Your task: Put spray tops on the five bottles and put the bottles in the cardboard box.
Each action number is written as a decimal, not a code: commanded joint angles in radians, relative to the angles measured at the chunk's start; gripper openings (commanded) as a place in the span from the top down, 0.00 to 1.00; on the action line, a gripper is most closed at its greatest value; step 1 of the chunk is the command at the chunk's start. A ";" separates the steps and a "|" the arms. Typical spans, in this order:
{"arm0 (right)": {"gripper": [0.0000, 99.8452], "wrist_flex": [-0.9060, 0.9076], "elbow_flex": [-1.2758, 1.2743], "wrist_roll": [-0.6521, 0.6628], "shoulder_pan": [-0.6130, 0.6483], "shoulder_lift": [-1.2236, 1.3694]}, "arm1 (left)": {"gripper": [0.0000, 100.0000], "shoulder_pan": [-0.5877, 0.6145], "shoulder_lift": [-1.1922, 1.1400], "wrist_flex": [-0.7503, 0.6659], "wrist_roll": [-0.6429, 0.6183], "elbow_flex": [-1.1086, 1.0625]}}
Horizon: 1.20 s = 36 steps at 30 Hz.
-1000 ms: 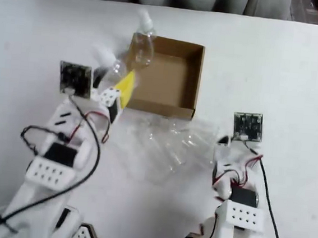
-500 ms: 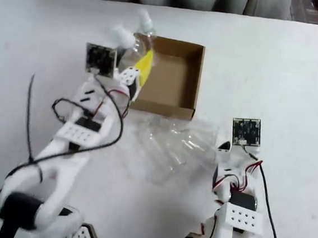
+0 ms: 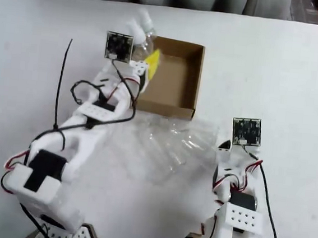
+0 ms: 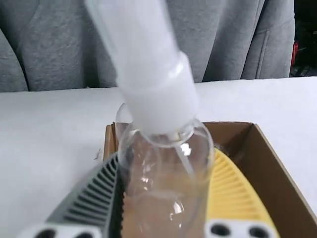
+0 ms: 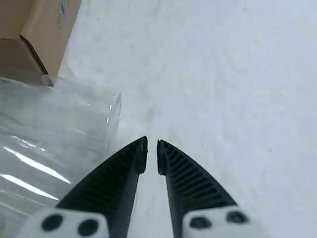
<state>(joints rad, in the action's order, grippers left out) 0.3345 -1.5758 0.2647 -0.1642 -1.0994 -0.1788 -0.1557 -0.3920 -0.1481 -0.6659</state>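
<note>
Left fingers: the grey pad (image 4: 91,201) and the yellow pad (image 4: 233,193) of the left gripper (image 4: 166,156) are clamped on either side of a clear bottle (image 4: 158,191), gripping it at the round shoulder.
Held bottle: it has a white spray top (image 4: 148,74) fitted and leans up and away from the wrist. In the high view it sits at upper centre-left, over the left rim of the cardboard box (image 3: 165,108).
Box: open-topped, at upper centre of the high view. Its brown floor is visible to the right of the left gripper (image 3: 144,64). I cannot tell whether another bottle already leans in its upper-left corner.
Step in hand (judged): placing this capped bottle into the box.
Doing it well (judged): carry the base fully past the cardboard wall before lowering it. Aim for bare floor. Open the fingers only once the base is down or the bottle is low and nearly flat. The grip is high on a rounded, slick shoulder, so go slowly or the bottle may pivot.
Hazard (judged): the base could catch on the rim and push the light box across the table (image 3: 277,63).
Right fingers: the right gripper (image 5: 152,156) has its fingers almost together and holds nothing. It is low over the table at lower right of the high view.
Clear plastic pile (image 3: 167,145): lies below the box, just beside the right gripper. I judge it to be the remaining bottles, but I cannot count them.
</note>
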 commanded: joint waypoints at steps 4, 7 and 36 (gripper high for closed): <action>0.98 -0.016 0.009 0.012 -0.010 0.005 | 0.98 -0.008 -0.062 -0.038 0.103 0.112; 0.98 -0.016 0.009 0.012 -0.010 0.005 | 0.98 -0.007 -0.084 -0.058 0.103 0.115; 0.98 -0.016 -0.003 0.012 -0.010 -0.002 | 0.98 0.047 -0.173 -0.041 0.101 0.163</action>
<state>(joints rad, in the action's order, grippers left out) 0.3345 -1.5896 0.2647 -0.1642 -1.0994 -0.1527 -0.3368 -0.4595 -0.0514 -0.5907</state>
